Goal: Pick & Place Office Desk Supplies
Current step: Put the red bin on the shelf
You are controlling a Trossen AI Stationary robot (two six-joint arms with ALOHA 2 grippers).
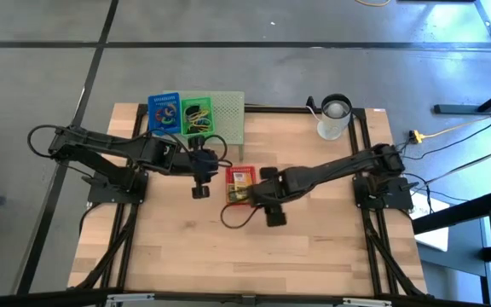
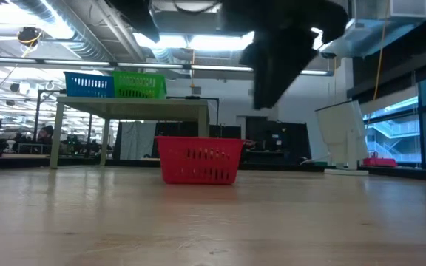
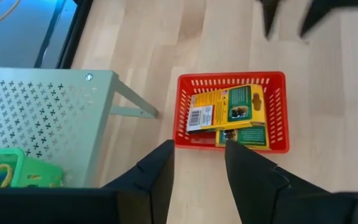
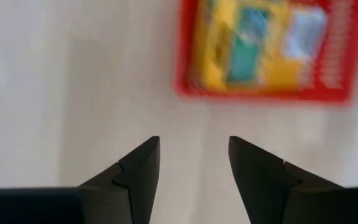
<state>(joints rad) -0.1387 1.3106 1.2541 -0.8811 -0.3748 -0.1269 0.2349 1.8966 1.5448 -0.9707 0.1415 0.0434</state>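
The wooden table carries a pale green mesh stand at its far edge, with a blue basket and a green basket on it. A small red basket sits near the table's middle, holding two yellow-green card boxes, one lying over the other. A white cup stands far right.

The left gripper hovers high, off to the left of the red basket, jaws parted and empty. The right gripper hangs over bare table just beside that basket, jaws also apart, holding nothing.

Judgement: the boxes appear delivered. To do the step well, the right arm should rise straight clear before travelling sideways, so neither finger catches the basket rim; the arms are close together, so only then should the left move over to the basket and down to grip it.
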